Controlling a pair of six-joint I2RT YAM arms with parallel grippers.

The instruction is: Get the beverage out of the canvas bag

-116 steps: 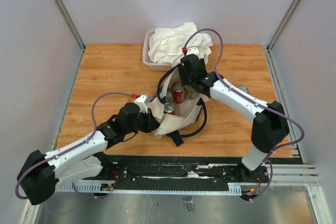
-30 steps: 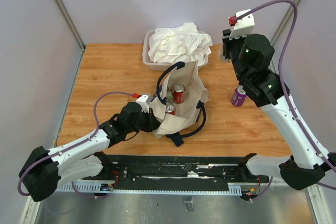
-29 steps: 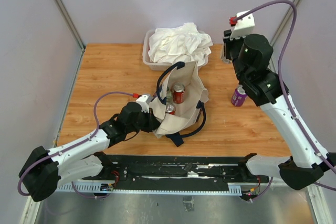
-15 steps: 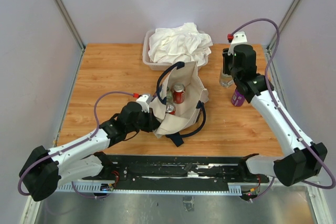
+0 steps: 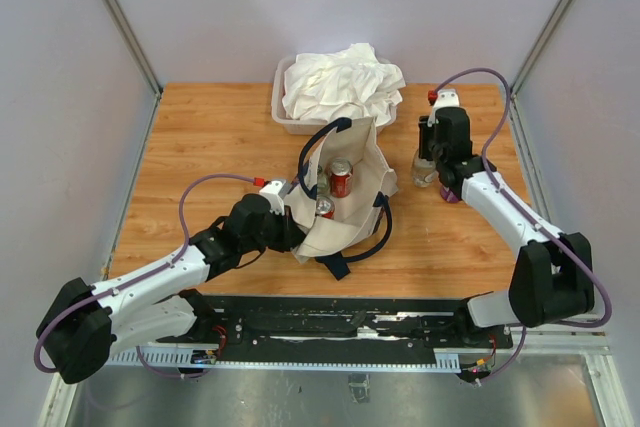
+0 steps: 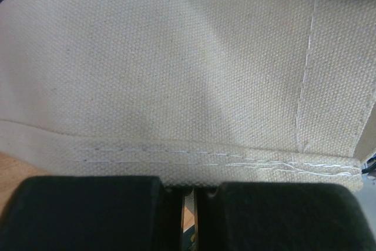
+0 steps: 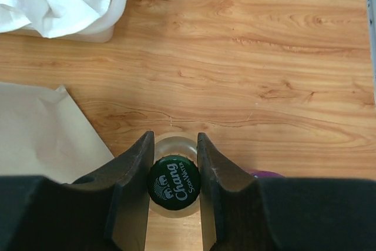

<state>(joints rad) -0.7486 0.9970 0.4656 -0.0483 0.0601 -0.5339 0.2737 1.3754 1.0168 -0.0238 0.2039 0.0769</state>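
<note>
- Beige canvas bag (image 5: 352,175) is standing open mid-table in the top view. The left arm is stretching low to its near-left edge, where the left gripper (image 5: 291,228) is meeting the cloth. A red can (image 5: 341,178) and a second can (image 5: 322,208) are sitting inside.
- The right arm is bending over, its right gripper (image 5: 428,159) pointing down on a glass bottle (image 5: 424,175). The bottle is standing outside the bag, just beside a purple can (image 5: 451,193).
- White cloth (image 5: 340,77) is filling the tub (image 5: 279,112).
- In the left wrist view, the left gripper (image 6: 189,204) is pinching fully closed on the bag's stitched hem (image 6: 176,154).
- In the right wrist view, the right gripper (image 7: 174,168), partway closed, is clamping the bottle's green cap (image 7: 174,184) from both sides.
</note>
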